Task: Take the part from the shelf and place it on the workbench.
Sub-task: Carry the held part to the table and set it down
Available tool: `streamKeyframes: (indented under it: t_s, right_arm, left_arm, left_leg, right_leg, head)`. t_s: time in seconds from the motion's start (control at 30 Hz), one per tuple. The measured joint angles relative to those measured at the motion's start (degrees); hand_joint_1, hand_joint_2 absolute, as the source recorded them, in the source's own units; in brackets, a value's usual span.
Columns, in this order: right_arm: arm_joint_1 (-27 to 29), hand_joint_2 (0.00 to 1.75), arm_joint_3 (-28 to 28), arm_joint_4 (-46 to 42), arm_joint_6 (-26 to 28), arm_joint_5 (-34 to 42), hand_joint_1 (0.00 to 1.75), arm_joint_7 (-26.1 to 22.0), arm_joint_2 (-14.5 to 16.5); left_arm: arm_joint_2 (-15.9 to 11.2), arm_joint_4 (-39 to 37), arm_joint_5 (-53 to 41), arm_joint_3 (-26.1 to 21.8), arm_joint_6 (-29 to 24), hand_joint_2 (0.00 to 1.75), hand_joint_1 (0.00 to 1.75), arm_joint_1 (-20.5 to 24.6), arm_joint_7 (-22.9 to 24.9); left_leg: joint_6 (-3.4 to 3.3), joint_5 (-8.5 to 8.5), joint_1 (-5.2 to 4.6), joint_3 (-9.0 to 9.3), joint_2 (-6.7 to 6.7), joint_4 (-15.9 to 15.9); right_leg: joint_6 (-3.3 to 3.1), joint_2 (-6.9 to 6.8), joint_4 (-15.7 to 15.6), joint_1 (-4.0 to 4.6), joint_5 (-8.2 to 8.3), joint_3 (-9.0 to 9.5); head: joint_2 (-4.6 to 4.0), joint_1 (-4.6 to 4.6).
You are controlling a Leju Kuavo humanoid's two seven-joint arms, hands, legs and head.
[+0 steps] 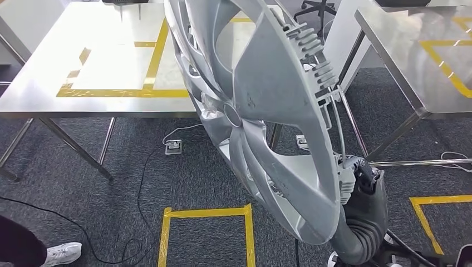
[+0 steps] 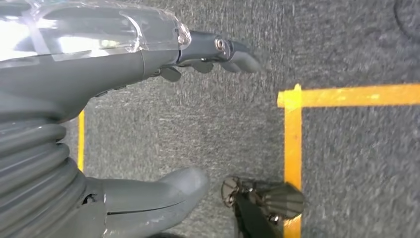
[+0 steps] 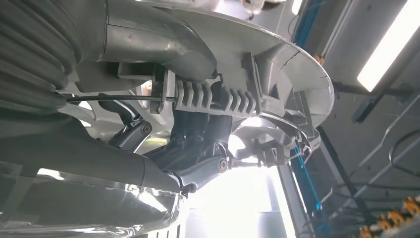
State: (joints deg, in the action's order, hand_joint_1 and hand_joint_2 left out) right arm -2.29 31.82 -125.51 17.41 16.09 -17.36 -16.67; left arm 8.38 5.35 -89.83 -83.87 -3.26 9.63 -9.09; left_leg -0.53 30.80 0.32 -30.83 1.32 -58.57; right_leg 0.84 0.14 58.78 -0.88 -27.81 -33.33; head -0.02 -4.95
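Note:
A large silver wheel cover (image 1: 261, 111) stands on edge close before the head camera, hiding much of the scene. My right hand (image 1: 356, 175) grips its lower right rim, with the arm coming up from below. In the right wrist view the dark fingers (image 3: 198, 134) wrap the ribbed inner edge of the wheel cover (image 3: 277, 74). Behind the part lies a steel workbench (image 1: 83, 61) marked with yellow tape. In the left wrist view my left hand (image 2: 198, 114) hangs over grey carpet, fingers apart and holding nothing.
A second steel table (image 1: 423, 61) stands at the right. Yellow tape squares (image 1: 206, 214) mark the carpet, and cables (image 1: 128, 189) with floor sockets lie under the bench. A person's white shoe (image 1: 61, 253) shows at the lower left. An office chair (image 1: 317, 8) stands at the back.

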Motion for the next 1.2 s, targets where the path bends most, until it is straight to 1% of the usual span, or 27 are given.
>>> streamKeyframes:
  t_s: [0.07,0.1,0.13,0.17,0.23,0.27,0.3,0.33,0.37,0.4,0.43,0.47,0.57,0.63,0.67,0.73,0.77,0.8,0.83,0.87,0.9,0.93,0.97,1.0,1.03,1.13,1.2]
  right_arm:
    - [0.03,1.75,-0.01,0.00,0.00,0.04,1.75,-0.03,0.03]
    - [0.04,1.75,-0.02,0.01,0.01,0.07,1.75,-0.05,0.07]
    - [0.04,1.75,-0.03,0.02,0.01,0.08,1.75,-0.09,0.11]
    - [0.03,1.75,-0.04,0.05,0.00,0.09,1.75,-0.13,0.18]
    - [0.04,1.75,-0.05,0.15,-0.01,0.11,1.75,-0.19,0.26]
    - [0.07,1.75,-0.06,0.25,-0.01,0.12,1.75,-0.19,0.27]
    - [0.10,1.75,-0.07,0.36,0.00,0.13,1.75,-0.19,0.27]
    - [0.13,1.75,-0.07,0.45,0.01,0.13,1.75,-0.19,0.27]
    - [0.15,1.75,-0.08,0.53,0.01,0.13,1.75,-0.19,0.28]
    - [0.14,1.75,-0.08,0.56,0.00,0.13,1.75,-0.20,0.27]
    - [0.11,1.75,-0.09,0.56,-0.01,0.13,1.75,-0.23,0.27]
    - [0.06,1.75,-0.13,0.57,-0.01,0.13,1.75,-0.28,0.27]
    - [0.03,1.75,-0.25,0.59,0.00,0.13,1.75,-0.39,0.27]
    - [0.03,1.75,-0.33,0.58,-0.01,0.13,1.75,-0.39,0.26]
    - [0.03,1.75,-0.38,0.58,-0.03,0.13,1.75,-0.39,0.26]
    - [0.04,1.75,-0.44,0.60,-0.07,0.13,1.75,-0.39,0.26]
    - [0.07,1.75,-0.45,0.62,-0.09,0.13,1.75,-0.39,0.26]
    - [0.09,1.75,-0.46,0.65,-0.10,0.13,1.75,-0.39,0.26]
    - [0.11,1.75,-0.49,0.68,-0.10,0.13,1.75,-0.39,0.26]
    - [0.13,1.75,-0.57,0.72,-0.09,0.13,1.75,-0.39,0.26]
    - [0.12,1.75,-0.66,0.74,-0.09,0.13,1.75,-0.39,0.26]
    - [0.12,1.75,-0.75,0.74,-0.09,0.13,1.75,-0.40,0.26]
    - [0.07,1.75,-0.81,0.73,-0.09,0.13,1.75,-0.42,0.26]
    - [0.02,1.75,-0.83,0.73,-0.09,0.13,1.75,-0.43,0.26]
    - [0.00,1.75,-0.84,0.72,-0.09,0.13,1.75,-0.44,0.26]
    - [0.04,1.75,-0.87,0.72,-0.08,0.19,1.75,-0.46,0.32]
    - [0.04,1.75,-0.86,0.74,-0.10,0.38,1.75,-0.50,0.50]
  left_arm:
    - [-0.02,0.00,-0.01,0.00,0.00,1.75,0.00,-0.01,0.01]
    - [-0.03,0.00,-0.01,0.00,0.00,1.75,0.00,0.00,0.01]
    - [-0.05,0.00,-0.02,0.00,0.00,1.75,0.00,0.04,0.01]
    - [-0.07,0.00,-0.02,0.01,0.00,1.75,0.00,0.05,0.00]
    - [-0.09,0.00,-0.02,0.01,0.00,1.75,0.00,0.00,0.01]
    - [-0.11,0.00,-0.02,0.01,0.00,1.75,0.00,-0.07,0.01]
    - [-0.14,0.00,-0.02,0.00,0.00,1.75,0.00,-0.13,0.02]
    - [-0.16,0.00,-0.02,0.00,0.00,1.75,0.00,-0.17,0.02]
    - [-0.20,0.00,-0.02,0.00,0.00,1.75,0.00,-0.18,0.01]
    - [-0.20,0.00,-0.02,0.01,0.00,1.75,0.00,-0.18,0.01]
    - [-0.19,0.00,-0.02,0.01,0.00,1.75,0.00,-0.14,0.00]
    - [-0.18,0.00,-0.03,0.02,0.00,1.75,0.00,-0.13,0.00]
    - [-0.16,0.00,-0.05,0.01,0.00,1.75,0.00,-0.24,0.00]
    - [-0.16,0.00,-0.05,-0.02,0.00,1.75,0.00,-0.25,-0.02]
    - [-0.16,0.00,-0.05,-0.02,0.00,1.75,0.00,-0.20,-0.02]
    - [-0.14,0.00,-0.05,-0.02,0.00,1.75,0.00,-0.13,-0.03]
    - [-0.13,0.00,-0.05,-0.02,0.00,1.75,0.00,-0.13,-0.02]
    - [-0.14,0.00,-0.05,-0.02,0.00,1.75,0.00,-0.14,-0.02]
    - [-0.14,0.00,-0.05,-0.02,0.00,1.75,0.00,-0.14,-0.02]
    - [-0.13,0.00,-0.05,-0.02,0.00,1.75,0.00,-0.12,-0.03]
    - [-0.05,-0.01,-0.05,-0.02,0.00,1.75,0.00,-0.11,-0.03]
    - [0.03,-0.01,-0.05,-0.02,-0.01,1.75,0.00,-0.06,-0.05]
    - [0.12,-0.01,-0.05,-0.02,-0.01,1.75,0.00,-0.02,-0.07]
    - [0.20,-0.01,-0.05,-0.02,-0.01,1.75,0.00,0.00,-0.08]
    - [0.22,0.00,-0.05,-0.02,-0.01,1.75,0.00,0.04,-0.10]
    - [0.17,0.00,-0.07,-0.02,-0.01,1.75,0.00,0.08,-0.15]
    - [0.06,0.00,-0.08,-0.02,-0.01,1.75,0.00,0.08,-0.17]
  left_leg:
    - [0.72,0.23,0.08,0.15,-0.21,0.22]
    - [1.05,0.75,0.09,0.03,-0.52,-0.38]
    - [1.35,1.73,0.12,-0.72,-0.82,-2.14]
    - [1.58,3.04,0.23,-2.26,-1.13,-5.07]
    - [1.98,5.48,0.40,-6.91,-1.29,-12.73]
    - [2.12,5.52,0.49,-8.74,-1.29,-15.08]
    - [2.20,4.36,0.57,-9.59,-1.32,-15.38]
    - [2.22,2.10,0.66,-9.21,-1.40,-13.38]
    - [2.19,-0.61,0.73,-7.99,-1.56,-9.71]
    - [2.11,-2.55,0.65,-6.58,-1.76,-6.34]
    - [1.86,-3.48,0.56,-5.38,-1.95,-3.56]
    - [1.53,-3.56,0.44,-4.75,-2.08,-2.09]
    - [0.32,-2.68,0.32,-4.42,-1.93,-1.56]
    - [-0.39,-2.40,0.48,-3.89,-1.79,-1.32]
    - [-0.72,-2.23,0.52,-3.59,-1.77,-1.23]
    - [-1.24,-1.81,0.31,-3.15,-1.77,-1.22]
    - [-1.39,-1.58,0.15,-2.90,-1.75,-1.22]
    - [-1.49,-1.33,-0.04,-2.58,-1.69,-1.22]
    - [-1.54,-1.05,-0.26,-2.16,-1.59,-1.22]
    - [-1.58,-0.75,-0.51,-1.66,-1.48,-1.20]
    - [-1.60,-0.46,-0.66,-1.27,-1.40,-1.15]
    - [-1.53,-0.20,-0.81,-0.99,-1.33,-1.14]
    - [-1.35,-0.06,-0.83,-0.93,-1.31,-1.11]
    - [-1.10,-0.01,-0.74,-1.02,-1.35,-1.04]
    - [-0.80,-0.02,-0.71,-1.04,-1.40,-0.93]
    - [-0.02,0.87,-0.82,-1.33,-1.47,-1.76]
    - [0.69,3.19,-0.54,-3.98,-1.24,-6.84]
  right_leg:
    - [-0.33,-0.03,-0.93,-0.11,-0.25,0.51]
    - [-0.57,-0.11,-1.33,-0.22,-0.26,0.92]
    - [-0.82,-0.23,-1.71,-0.35,-0.28,1.38]
    - [-1.04,-0.38,-1.88,-0.39,-0.38,1.74]
    - [-1.33,-0.56,-1.88,-0.31,-0.83,2.18]
    - [-1.34,-0.59,-1.86,-0.29,-1.11,2.45]
    - [-1.26,-0.60,-1.82,-0.30,-1.44,2.82]
    - [-1.11,-0.58,-1.76,-0.34,-1.84,3.32]
    - [-0.86,-0.58,-1.68,-0.40,-2.32,3.88]
    - [-0.51,-0.56,-1.58,-0.37,-2.82,4.31]
    - [-0.11,-0.54,-1.42,-0.33,-3.25,4.54]
    - [0.27,-0.52,-1.34,-0.27,-3.52,4.61]
    - [0.99,-0.61,-1.43,-0.30,-3.97,4.72]
    - [1.35,-0.65,0.94,-0.34,-5.53,3.82]
    - [1.48,-0.61,3.91,-0.34,-6.94,2.35]
    - [1.53,-0.55,12.18,-0.26,-9.86,-2.34]
    - [1.44,-0.53,15.24,-0.21,-10.35,-4.41]
    - [1.20,-0.51,16.40,-0.12,-9.63,-5.63]
    - [0.78,-0.48,15.17,0.02,-7.63,-5.71]
    - [0.14,-0.41,11.89,0.26,-4.80,-4.77]
    - [-0.75,-0.28,8.09,0.59,-2.33,-3.37]
    - [-1.59,-0.23,4.75,0.91,-0.59,-2.08]
    - [-2.31,-0.19,2.42,1.25,0.11,-1.15]
    - [-2.82,-0.18,1.37,1.48,-0.04,-0.70]
    - [-2.99,-0.21,0.73,1.63,-0.19,-0.53]
    - [-2.75,-0.43,-1.94,1.13,0.26,0.99]
    - [-2.50,-0.65,-3.03,0.80,0.43,1.98]
  head:
    - [0.00,0.19]
    - [0.00,0.45]
    - [0.00,0.78]
    - [0.00,1.24]
    - [0.00,2.19]
    - [0.00,2.48]
    - [0.00,2.66]
    - [0.00,2.77]
    - [0.00,2.89]
    - [0.00,3.08]
    - [0.00,3.32]
    - [0.00,3.45]
    - [0.00,3.28]
    - [0.00,2.86]
    - [0.00,2.51]
    - [0.00,1.74]
    - [0.00,1.46]
    - [0.00,1.22]
    - [0.00,0.98]
    - [0.00,0.73]
    - [0.00,0.56]
    - [0.00,0.62]
    - [0.00,0.68]
    - [0.00,0.76]
    - [0.00,0.80]
    - [0.00,0.75]
    - [0.00,1.36]
